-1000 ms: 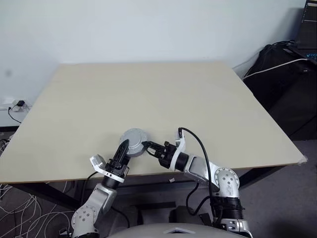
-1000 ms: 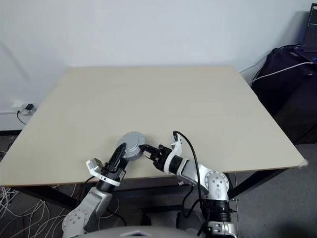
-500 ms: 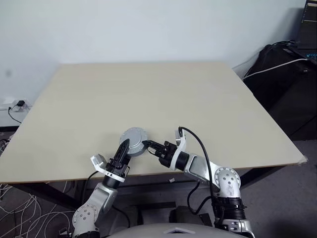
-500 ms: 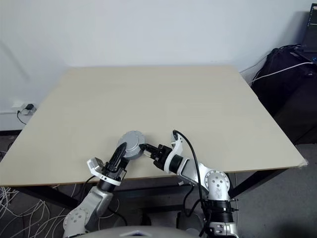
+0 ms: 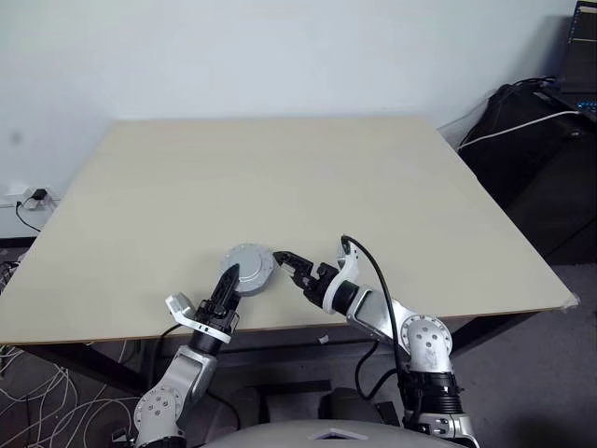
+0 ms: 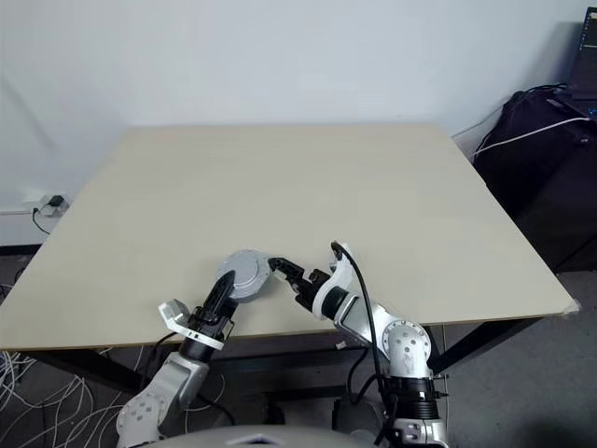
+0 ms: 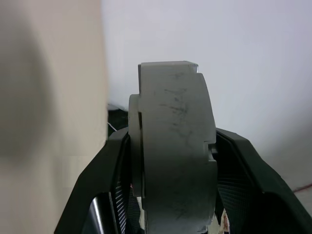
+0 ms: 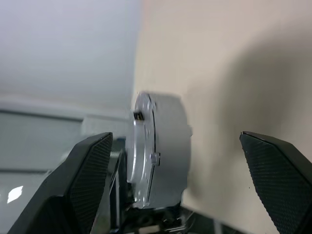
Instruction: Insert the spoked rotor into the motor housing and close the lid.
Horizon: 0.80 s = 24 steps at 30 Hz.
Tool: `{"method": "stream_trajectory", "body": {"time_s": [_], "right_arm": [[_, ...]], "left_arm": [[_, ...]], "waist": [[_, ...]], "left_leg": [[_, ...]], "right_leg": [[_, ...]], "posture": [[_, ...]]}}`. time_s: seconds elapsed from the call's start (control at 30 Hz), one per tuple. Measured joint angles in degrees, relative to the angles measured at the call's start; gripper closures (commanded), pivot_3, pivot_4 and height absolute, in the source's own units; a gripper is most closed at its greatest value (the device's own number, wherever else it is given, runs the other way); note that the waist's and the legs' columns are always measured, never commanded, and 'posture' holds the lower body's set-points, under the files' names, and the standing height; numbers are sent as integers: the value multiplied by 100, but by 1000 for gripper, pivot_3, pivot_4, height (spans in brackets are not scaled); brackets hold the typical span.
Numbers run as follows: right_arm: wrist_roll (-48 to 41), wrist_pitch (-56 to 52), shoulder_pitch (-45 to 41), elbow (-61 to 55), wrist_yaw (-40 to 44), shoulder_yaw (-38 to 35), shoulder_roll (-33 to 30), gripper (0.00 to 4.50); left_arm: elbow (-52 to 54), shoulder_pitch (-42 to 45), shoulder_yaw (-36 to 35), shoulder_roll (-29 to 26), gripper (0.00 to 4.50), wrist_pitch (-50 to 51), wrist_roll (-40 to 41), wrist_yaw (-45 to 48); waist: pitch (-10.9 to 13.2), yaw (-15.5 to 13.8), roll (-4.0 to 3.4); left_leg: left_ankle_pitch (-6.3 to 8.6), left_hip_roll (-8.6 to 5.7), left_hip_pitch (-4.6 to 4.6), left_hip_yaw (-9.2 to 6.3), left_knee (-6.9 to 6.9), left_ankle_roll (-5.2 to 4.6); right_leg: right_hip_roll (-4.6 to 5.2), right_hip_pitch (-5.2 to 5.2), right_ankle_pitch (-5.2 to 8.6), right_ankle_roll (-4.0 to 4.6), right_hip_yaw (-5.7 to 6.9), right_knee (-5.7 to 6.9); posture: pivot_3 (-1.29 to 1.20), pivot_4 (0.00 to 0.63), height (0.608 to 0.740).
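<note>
A grey round assembly is held just above the table's near edge: the silvery lid (image 5: 250, 268) faces up on the motor housing (image 7: 180, 161). The spoked rotor is hidden. My left gripper (image 5: 233, 280) is shut on the assembly's rim, with a black finger (image 7: 243, 175) on each side in the left wrist view. My right gripper (image 5: 289, 262) stands just to the right of the assembly, apart from it. Its fingers (image 8: 87, 180) are spread wide open and empty, and the assembly (image 8: 165, 146) lies ahead between them.
The beige table (image 5: 373, 187) stretches away bare behind the grippers. Black bags and a white cable (image 5: 532, 131) sit past the right edge. Loose cables (image 5: 19, 392) lie on the floor at the left.
My right gripper has opened wide, let go of the assembly's right rim and drawn slightly away. The left gripper keeps its grip in nearly the same place.
</note>
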State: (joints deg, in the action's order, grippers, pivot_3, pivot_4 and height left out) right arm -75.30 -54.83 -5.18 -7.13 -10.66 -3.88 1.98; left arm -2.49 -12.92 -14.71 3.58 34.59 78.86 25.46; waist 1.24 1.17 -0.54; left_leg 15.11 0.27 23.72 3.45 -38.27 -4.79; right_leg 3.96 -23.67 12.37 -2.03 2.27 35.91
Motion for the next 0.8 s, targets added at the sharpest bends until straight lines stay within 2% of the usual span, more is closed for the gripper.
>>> {"method": "stream_trajectory", "body": {"time_s": [0.13,0.27,0.43,0.5,0.63,0.8], "right_arm": [[293,136,180,-192,344,36,-186,0],[1387,445,344,-859,1219,701,-984,0],[2500,1176,631,-1173,2005,1151,-1353,0],[3136,1623,678,-1212,2230,1373,-1560,0],[5059,3140,905,-1136,2537,2116,-2067,0],[6133,4104,1143,-841,2725,2397,-2099,0]], "left_arm": [[0,179,-110,28,2389,-663,-296,-470],[2,665,-246,76,2390,-1402,-451,-864],[-12,1298,-471,103,2390,-2086,-468,-1174],[-104,1438,-492,103,2390,-2201,-470,-1205],[-628,1688,-673,96,2390,-2463,-594,-1406],[-1125,1942,-826,96,2390,-2693,-729,-1547]], "waist": [[0,-36,1],[-8,-63,13],[-15,-58,25],[-16,-58,26],[-7,-54,39],[7,-62,71]], "left_leg": [[0,0,2,1,-4,0],[2,-2,2,0,-16,-3],[1,-1,6,1,-31,-3],[2,-2,4,2,-41,-4],[6,1,4,0,-71,-9],[7,9,4,2,-89,-4]], "right_leg": [[2,1,-1,0,-1,0],[2,6,-2,-2,3,0],[-10,25,-9,-11,-1,3],[-12,25,-13,-18,-2,1],[-18,26,-16,-38,-2,1],[-24,32,-27,-50,-3,2]], "posture": [[0,0,740],[0,0,740],[0,0,740],[0,0,740],[0,0,740],[0,0,740]]}}
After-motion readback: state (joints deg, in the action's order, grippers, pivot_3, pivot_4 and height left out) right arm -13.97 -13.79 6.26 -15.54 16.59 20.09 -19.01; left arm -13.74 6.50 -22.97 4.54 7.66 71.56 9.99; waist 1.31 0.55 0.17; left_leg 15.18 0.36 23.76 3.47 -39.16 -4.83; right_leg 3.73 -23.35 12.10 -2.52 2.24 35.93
